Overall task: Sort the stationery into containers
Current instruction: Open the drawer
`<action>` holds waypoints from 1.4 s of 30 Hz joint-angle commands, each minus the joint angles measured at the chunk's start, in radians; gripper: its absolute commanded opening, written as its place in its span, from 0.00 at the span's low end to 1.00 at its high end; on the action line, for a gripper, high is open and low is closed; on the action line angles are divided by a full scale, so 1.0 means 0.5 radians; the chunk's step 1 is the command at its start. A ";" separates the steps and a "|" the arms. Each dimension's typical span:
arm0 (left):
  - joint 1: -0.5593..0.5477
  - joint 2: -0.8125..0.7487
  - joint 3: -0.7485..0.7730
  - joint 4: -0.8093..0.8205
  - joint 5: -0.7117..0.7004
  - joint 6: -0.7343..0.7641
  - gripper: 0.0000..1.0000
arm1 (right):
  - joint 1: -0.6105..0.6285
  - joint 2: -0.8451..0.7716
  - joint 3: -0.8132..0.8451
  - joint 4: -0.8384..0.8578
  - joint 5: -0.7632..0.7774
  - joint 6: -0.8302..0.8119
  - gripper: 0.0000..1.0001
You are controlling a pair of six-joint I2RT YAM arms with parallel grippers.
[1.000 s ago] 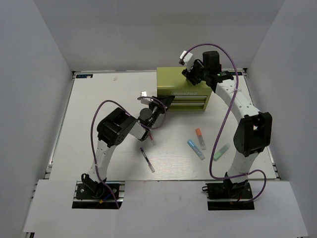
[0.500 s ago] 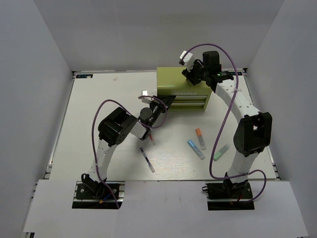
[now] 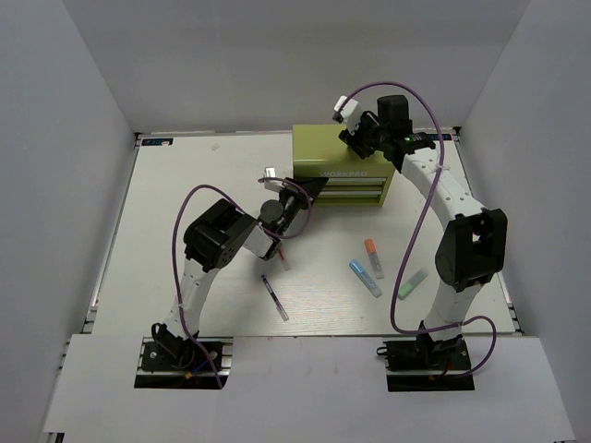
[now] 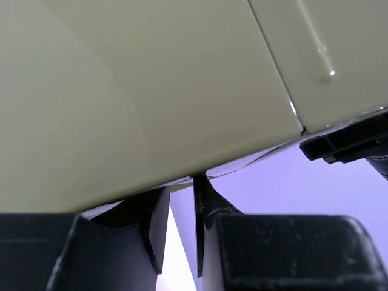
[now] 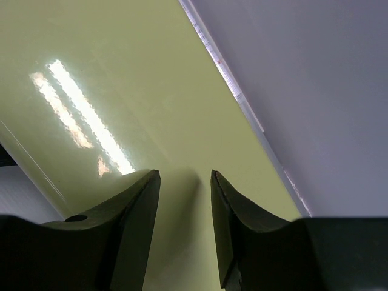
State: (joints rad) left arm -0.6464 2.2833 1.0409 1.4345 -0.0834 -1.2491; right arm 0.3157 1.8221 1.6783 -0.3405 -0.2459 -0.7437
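**2 grippers at the tool chest, 5 stationery pieces loose on the worktop**

The left gripper (image 3: 309, 191) sits at the front-left corner of the olive tool chest (image 3: 332, 152), its fingers (image 4: 154, 230) a narrow slit apart. The right gripper (image 3: 351, 138) is over the chest's top, fingers apart and empty. A purple-tipped pen (image 3: 274, 297), red piece, orange-capped marker (image 3: 373, 258), blue marker (image 3: 364, 277) and pale green stick (image 3: 413, 282) lie on the worktop (image 3: 185, 185) in front of the chest, apart from it.
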 commanded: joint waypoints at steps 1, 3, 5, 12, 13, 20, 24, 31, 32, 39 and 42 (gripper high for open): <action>0.029 0.014 0.097 0.760 -0.002 0.124 0.04 | 0.007 0.120 -0.040 -0.377 0.019 -0.007 0.46; 0.029 0.014 0.097 0.760 0.016 0.142 0.01 | 0.010 0.126 -0.031 -0.390 0.013 -0.016 0.46; 0.029 0.014 0.078 0.760 0.038 0.142 0.00 | 0.010 0.135 -0.019 -0.402 0.010 -0.013 0.46; 0.029 0.014 0.060 0.760 0.161 0.182 0.00 | 0.007 0.145 -0.006 -0.417 0.016 -0.019 0.46; 0.029 0.014 0.060 0.760 0.185 0.182 0.00 | 0.010 0.148 -0.006 -0.417 0.019 -0.013 0.46; 0.029 0.032 0.060 0.760 0.240 0.182 0.00 | 0.010 0.157 0.003 -0.424 0.028 -0.013 0.46; 0.029 0.032 0.060 0.760 0.283 0.182 0.00 | 0.007 0.169 0.012 -0.445 0.025 -0.013 0.46; 0.029 0.032 0.060 0.760 0.348 0.182 0.00 | 0.010 0.188 0.049 -0.485 0.031 -0.016 0.46; 0.029 0.032 0.042 0.760 0.348 0.182 0.00 | 0.010 0.188 0.058 -0.482 0.032 -0.013 0.46; 0.029 0.032 0.023 0.760 0.385 0.182 0.00 | 0.007 0.218 0.079 -0.537 0.038 -0.016 0.46; 0.029 0.014 0.005 0.760 0.385 0.182 0.00 | 0.007 0.228 0.098 -0.555 0.044 -0.016 0.46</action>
State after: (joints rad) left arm -0.6319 2.2906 1.0409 1.3872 0.0696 -1.1828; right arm 0.3164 1.8618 1.7473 -0.4011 -0.2485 -0.7456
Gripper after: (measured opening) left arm 0.226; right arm 0.460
